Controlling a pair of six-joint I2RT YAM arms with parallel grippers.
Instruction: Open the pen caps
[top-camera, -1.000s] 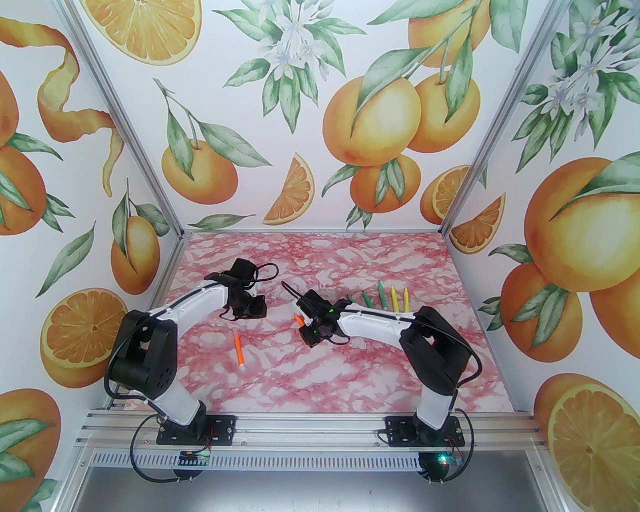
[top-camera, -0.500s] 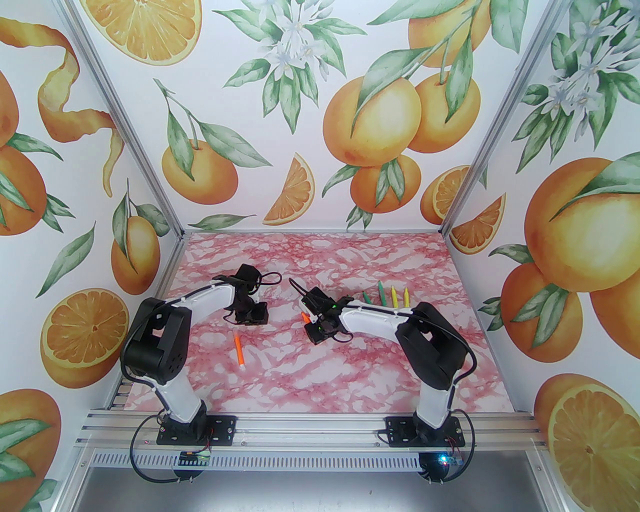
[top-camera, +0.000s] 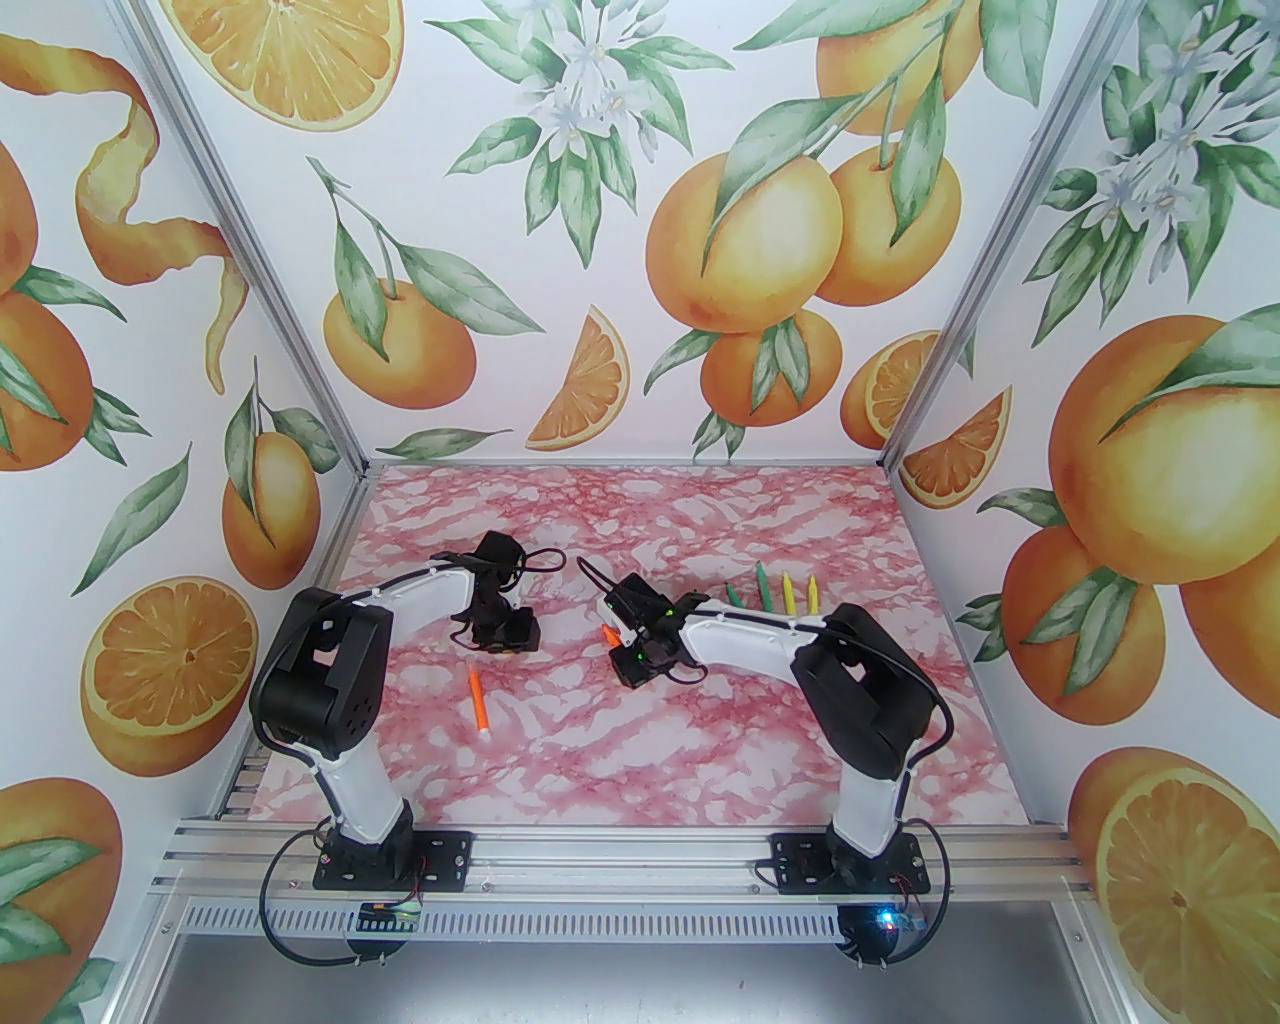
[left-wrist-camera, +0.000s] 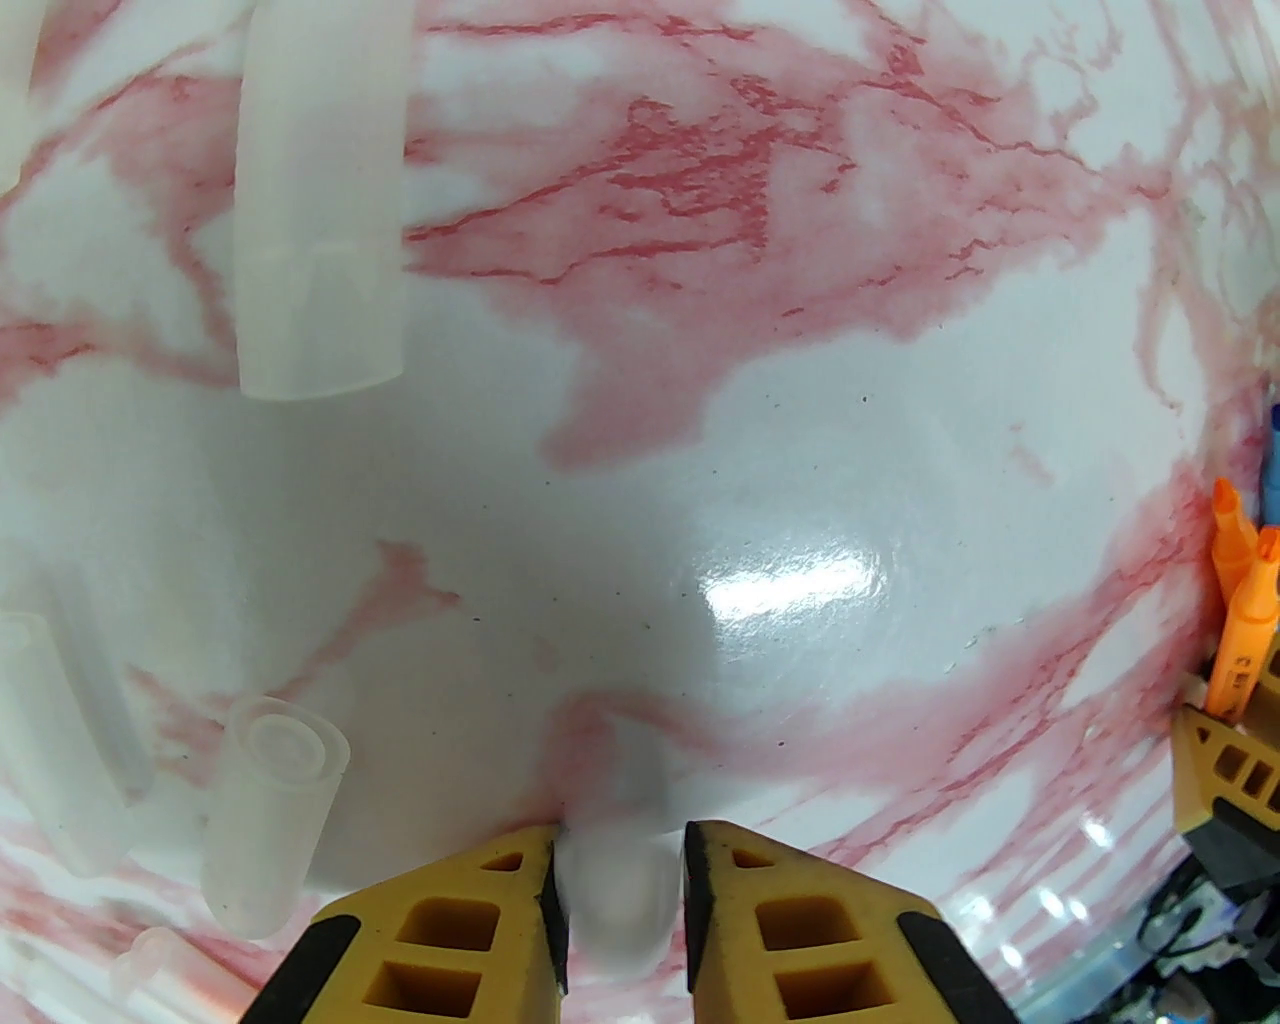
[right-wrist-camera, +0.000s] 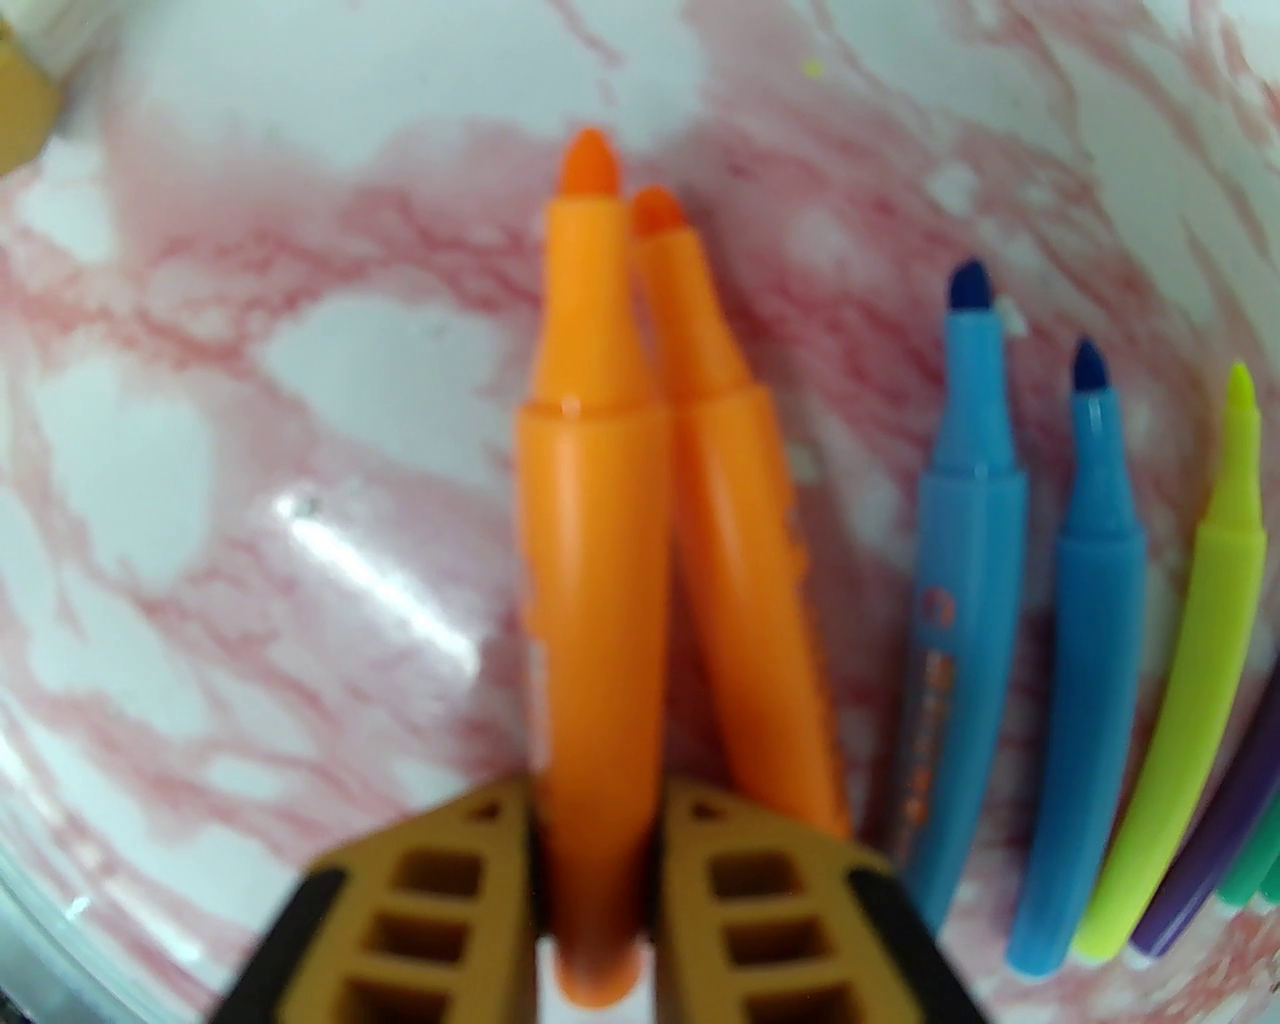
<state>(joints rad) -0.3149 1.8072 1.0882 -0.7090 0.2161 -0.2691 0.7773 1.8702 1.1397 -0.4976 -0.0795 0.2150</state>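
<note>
Right gripper (right-wrist-camera: 597, 792) clamped on orange pen (right-wrist-camera: 590, 500), left gripper (left-wrist-camera: 620, 840) barely open around clear cap (left-wrist-camera: 620, 915), grip unclear

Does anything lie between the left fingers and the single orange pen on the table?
Nothing visible lies on the table between the left fingers and that pen. However, a clear cap sits between those fingers, so they are not free.

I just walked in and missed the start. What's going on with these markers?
The right gripper holds an uncapped orange marker beside a row of other uncapped markers on the pink marbled table. The left gripper has a blurry translucent plastic cap between its fingers, near other loose caps; whether it is gripped is unclear.
</note>
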